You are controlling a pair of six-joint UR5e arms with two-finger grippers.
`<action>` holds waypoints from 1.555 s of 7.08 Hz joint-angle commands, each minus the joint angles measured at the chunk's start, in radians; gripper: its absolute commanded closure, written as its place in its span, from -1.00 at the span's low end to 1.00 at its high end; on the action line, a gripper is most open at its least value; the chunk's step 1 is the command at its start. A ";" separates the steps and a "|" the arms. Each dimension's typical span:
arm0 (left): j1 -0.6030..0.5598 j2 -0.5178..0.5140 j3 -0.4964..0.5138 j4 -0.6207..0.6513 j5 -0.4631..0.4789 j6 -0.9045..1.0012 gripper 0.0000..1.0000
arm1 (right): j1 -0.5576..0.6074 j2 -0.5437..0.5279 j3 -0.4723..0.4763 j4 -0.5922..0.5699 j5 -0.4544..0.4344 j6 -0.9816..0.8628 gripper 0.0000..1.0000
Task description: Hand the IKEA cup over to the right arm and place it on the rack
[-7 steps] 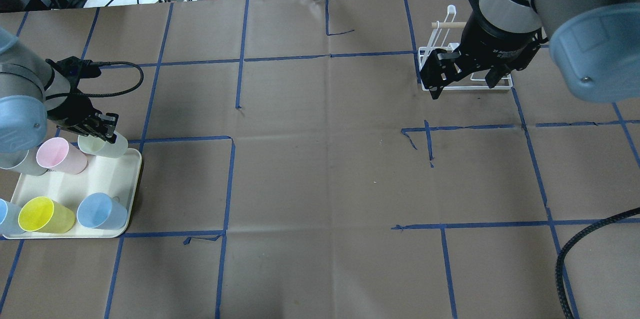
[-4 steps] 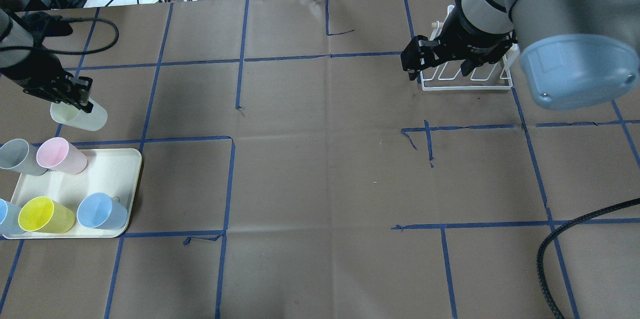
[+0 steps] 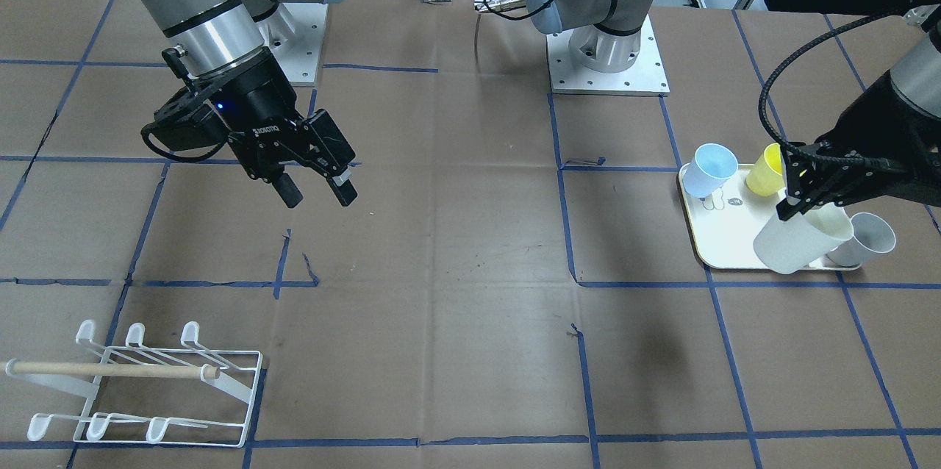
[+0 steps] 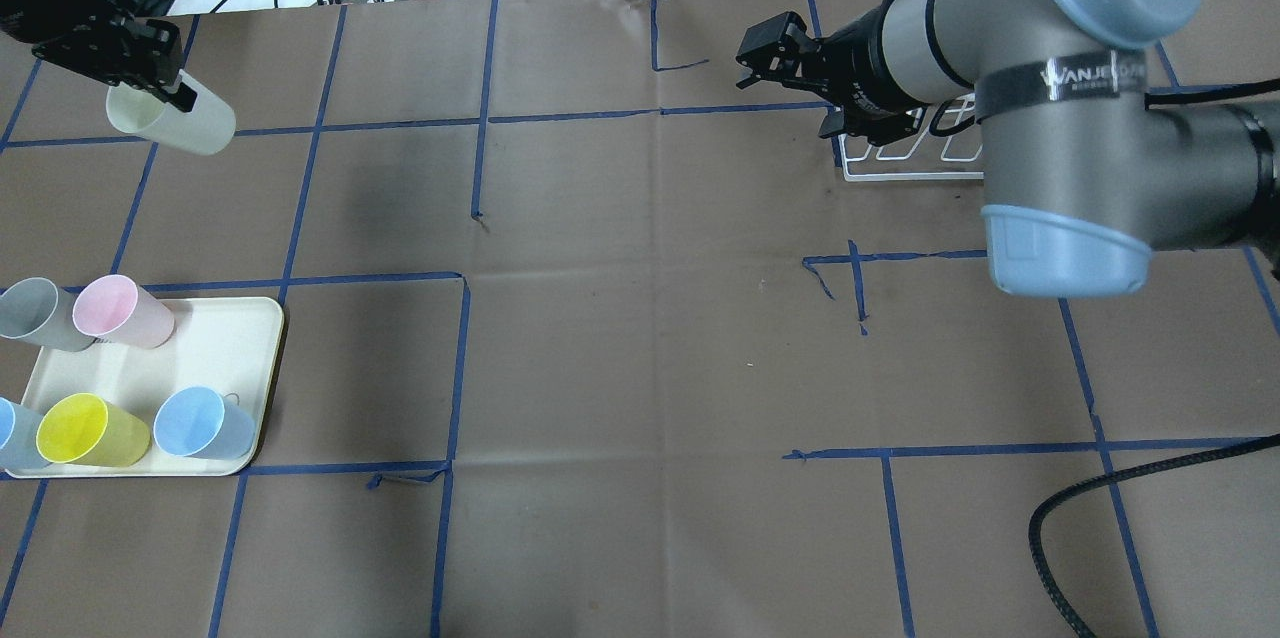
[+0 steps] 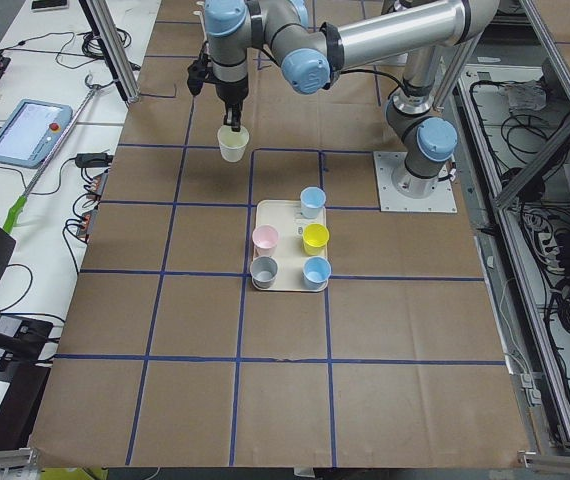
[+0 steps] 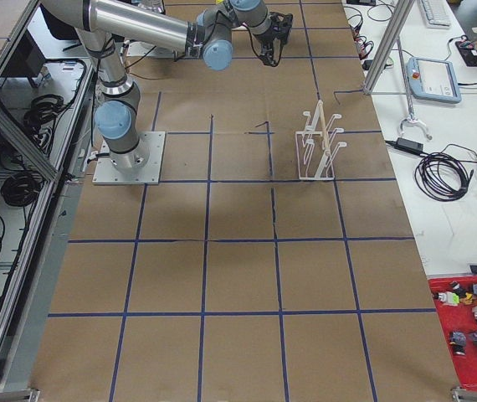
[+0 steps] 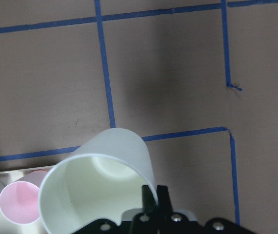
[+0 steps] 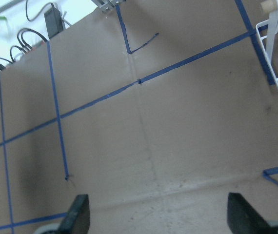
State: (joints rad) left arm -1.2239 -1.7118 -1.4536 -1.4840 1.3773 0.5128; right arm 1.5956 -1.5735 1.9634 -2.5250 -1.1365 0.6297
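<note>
Overhead exterior view, nearest item first: the cream tray (image 4: 225,348) sits on the brown-papered table (image 4: 640,338). It carries five upright cups: a yellow cup (image 4: 88,430), a blue cup (image 4: 200,423), a second blue cup (image 4: 8,433) cut off at the picture's edge, a pink cup (image 4: 120,310) and a grey cup (image 4: 35,313). Beyond the tray's far edge and well apart from it, the left gripper (image 4: 162,84) holds the pale whitish-green cup (image 4: 180,121) in the air. The cup is tilted, its mouth turned toward the gripper. The left wrist view shows the fingers closed tight across the rim wall, one inside the mouth and one outside. No part of this cup touches the tray or the table. Farther across the table from the tray, toward the robot's right, the right arm (image 4: 1060,118) reaches outward. The front-facing view shows the right gripper (image 3: 321,197) raised off the table with its two fingers spread wide apart. It holds nothing and touches nothing. The right wrist view confirms bare table between the fingertips. The white wire rack (image 4: 905,156), with a wooden dowel (image 3: 110,370) across it, stands farthest from the tray. It is partly hidden under the right arm in the overhead view, and no cup is on it.
</note>
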 commanded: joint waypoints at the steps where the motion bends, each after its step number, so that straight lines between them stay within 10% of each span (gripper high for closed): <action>1: -0.019 0.033 -0.130 0.270 -0.215 0.050 1.00 | -0.028 -0.003 0.182 -0.418 0.186 0.349 -0.99; 5: -0.028 0.005 -0.465 0.991 -0.667 0.049 1.00 | -0.028 -0.008 0.255 -0.684 0.306 0.781 -1.00; 7: -0.093 -0.046 -0.498 1.160 -0.786 0.050 1.00 | -0.026 -0.005 0.250 -0.682 0.307 0.774 -1.00; 11: -0.166 -0.236 -0.607 1.895 -0.912 -0.293 1.00 | -0.022 0.001 0.249 -0.681 0.293 0.774 -1.00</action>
State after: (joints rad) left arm -1.3605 -1.9135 -2.0473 0.2034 0.4823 0.3887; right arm 1.5723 -1.5742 2.2121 -3.2061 -0.8413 1.4062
